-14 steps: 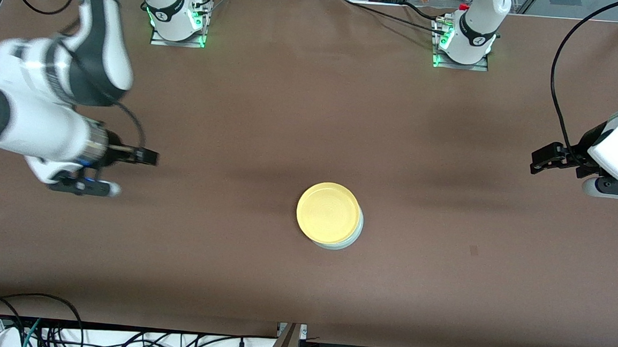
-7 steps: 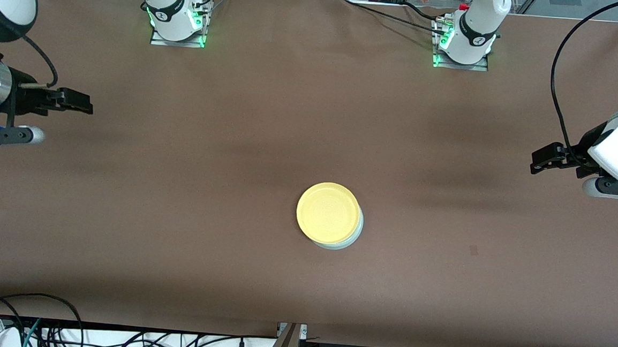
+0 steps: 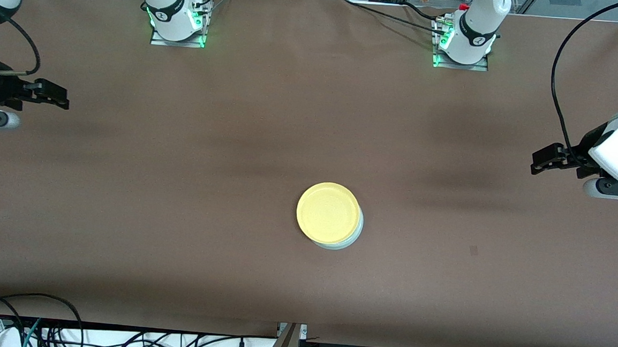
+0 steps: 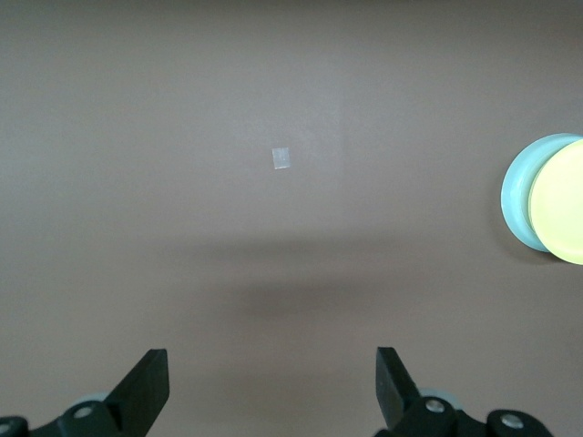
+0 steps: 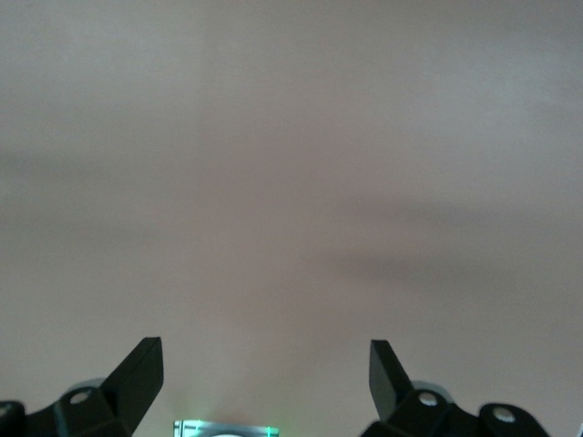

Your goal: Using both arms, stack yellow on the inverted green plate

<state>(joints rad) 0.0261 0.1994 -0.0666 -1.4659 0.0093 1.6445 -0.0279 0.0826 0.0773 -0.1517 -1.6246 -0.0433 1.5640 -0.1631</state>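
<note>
Stack looking done: yellow [image 3: 328,213] sitting on green plate [image 3: 356,236] mid-table, slightly off-centre. Left gripper [image 3: 541,159] & right gripper [image 3: 51,95] hanging wide open, empty, over table ends. Retreating w/o touching plates advised.

Lots of bare brown table [image 3: 190,187] all around the yellow plate [image 3: 328,213] stacked on the green plate [image 3: 355,237]. Nothing close to bump into. Both open grippers, right [image 3: 56,97] and left [image 3: 540,160], up at the table's ends, well apart from the stack.

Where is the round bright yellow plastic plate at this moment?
In the front view the round bright yellow plastic plate lies on the pale mint-green plate, mid-table between both arms' ends, untouched by either gripper.
</note>
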